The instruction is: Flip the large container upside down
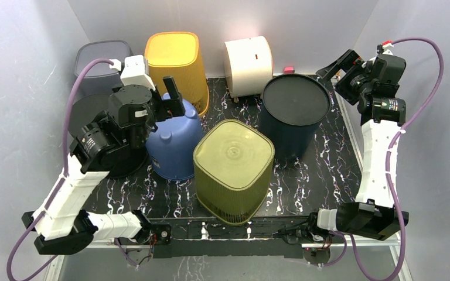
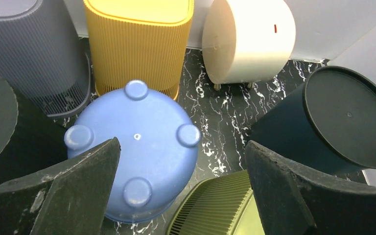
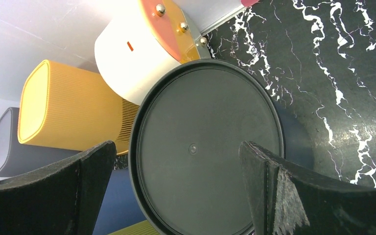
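Note:
Several bins stand bottom-up on the black marbled table [image 1: 322, 170]. An olive ribbed bin [image 1: 234, 170] is at front centre. A blue round bin with feet [image 1: 176, 143] is to its left, and a dark navy round bin [image 1: 296, 111] is behind on the right. My left gripper [image 1: 173, 96] is open and empty above the blue bin [image 2: 137, 147], with the olive bin [image 2: 220, 205] below its right finger. My right gripper [image 1: 343, 73] is open and empty above the navy bin's flat bottom [image 3: 205, 147].
A yellow ribbed bin [image 1: 176, 64] and a grey bin [image 1: 99, 64] stand at the back left. A white round container [image 1: 248, 64] lies on its side at the back. A black round bin [image 1: 88, 117] sits under my left arm. White walls enclose three sides.

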